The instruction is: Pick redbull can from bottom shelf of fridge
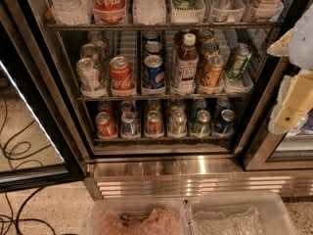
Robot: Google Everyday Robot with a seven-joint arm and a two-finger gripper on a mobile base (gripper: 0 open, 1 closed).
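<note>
- Gripper point(292, 106): at the right edge of the view, outside the fridge point(195, 173); it is open.
- Redbull can point(129, 123): upright at the front of the bottom shelf point(161, 139), second lane from the left, between a red can point(105, 125) and an orange can point(153, 123).
- Legible text: "Cola" on the red bottle point(108, 1), top rack.
</note>
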